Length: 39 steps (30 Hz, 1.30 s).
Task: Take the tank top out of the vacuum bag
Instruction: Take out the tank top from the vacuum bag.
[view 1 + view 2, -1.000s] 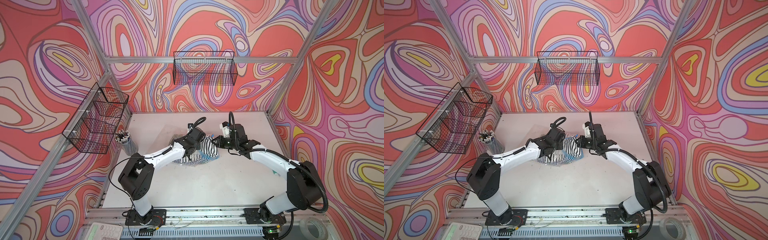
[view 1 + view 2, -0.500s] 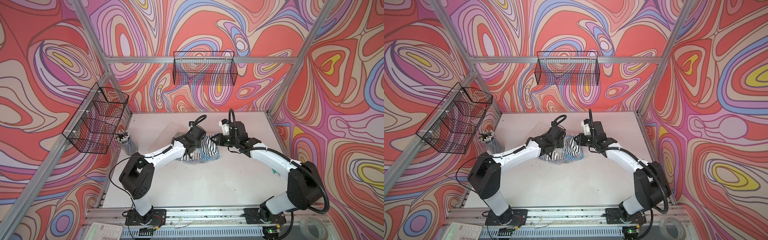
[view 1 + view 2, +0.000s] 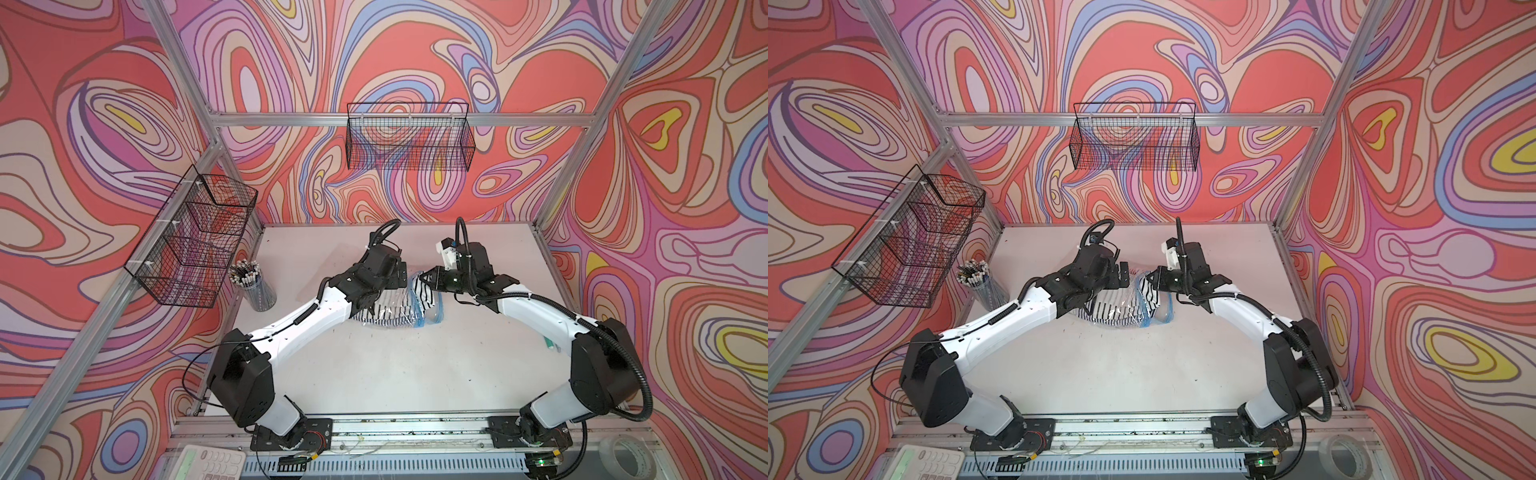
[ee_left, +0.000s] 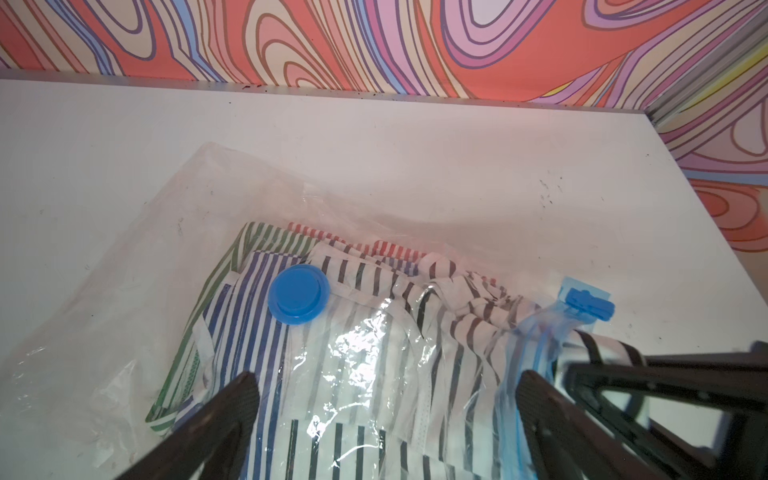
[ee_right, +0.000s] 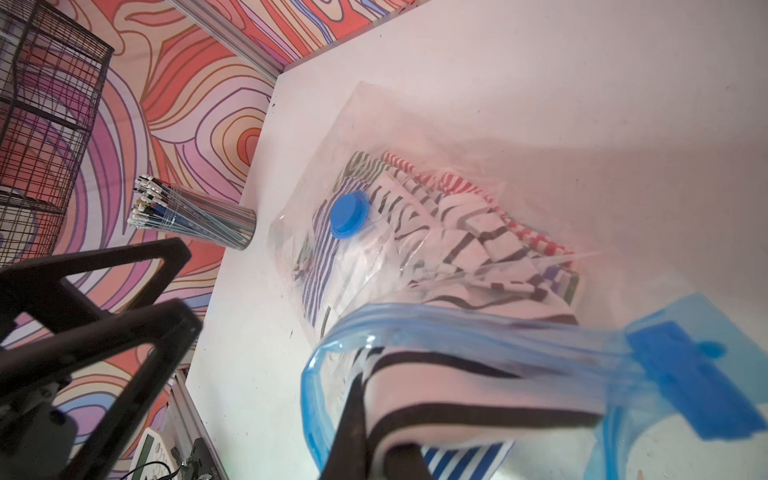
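Observation:
The clear vacuum bag (image 3: 386, 311) lies mid-table in both top views, its blue valve cap (image 4: 298, 294) on top and its light-blue zip strip (image 5: 457, 328) gaping open. Several striped garments lie folded inside. My right gripper (image 5: 374, 449) is shut on the black-and-white striped tank top (image 5: 478, 399), a fold of which pokes out through the bag's mouth (image 3: 419, 286). My left gripper (image 4: 386, 380) hovers open just above the bag (image 3: 1121, 309), fingers spread wide on either side of the plastic with nothing between them. The two grippers (image 3: 401, 270) (image 3: 428, 279) face each other closely.
A cup of pens (image 3: 255, 286) stands at the table's left edge. Wire baskets hang on the left wall (image 3: 195, 241) and the back wall (image 3: 409, 137). A small green thing (image 3: 552, 343) lies by the right edge. A tape roll (image 3: 627, 455) and a keypad (image 3: 208, 463) sit at the front.
My left gripper has opened wide, letting go of the bag, and has drawn back a little. The right gripper keeps its hold on the striped cloth at the bag's mouth.

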Each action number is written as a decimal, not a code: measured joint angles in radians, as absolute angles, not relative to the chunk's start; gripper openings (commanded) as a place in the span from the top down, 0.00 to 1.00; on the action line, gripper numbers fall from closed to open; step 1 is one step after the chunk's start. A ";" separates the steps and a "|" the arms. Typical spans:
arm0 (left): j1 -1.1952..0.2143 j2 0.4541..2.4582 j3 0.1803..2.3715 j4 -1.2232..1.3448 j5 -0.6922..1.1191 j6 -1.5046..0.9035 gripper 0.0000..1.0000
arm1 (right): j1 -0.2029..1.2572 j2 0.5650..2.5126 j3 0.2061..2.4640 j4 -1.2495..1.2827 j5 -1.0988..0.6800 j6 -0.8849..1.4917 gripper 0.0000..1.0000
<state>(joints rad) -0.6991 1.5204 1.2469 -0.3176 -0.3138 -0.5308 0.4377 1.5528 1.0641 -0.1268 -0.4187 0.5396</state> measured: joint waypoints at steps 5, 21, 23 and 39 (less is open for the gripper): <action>-0.690 1.503 1.210 -0.317 -0.295 -0.538 0.00 | 0.435 1.556 1.064 -0.127 -0.419 0.540 1.00; -0.409 1.523 1.058 -0.325 -0.302 -0.659 0.00 | 0.408 1.556 1.064 -0.141 -0.406 0.527 1.00; -0.371 1.517 1.007 -0.318 -0.288 -0.690 0.00 | 0.403 1.557 1.064 -0.145 -0.403 0.523 1.00; -0.314 1.449 0.698 -0.106 -0.175 -0.999 0.00 | 0.392 1.586 1.070 -0.164 -0.393 0.498 1.00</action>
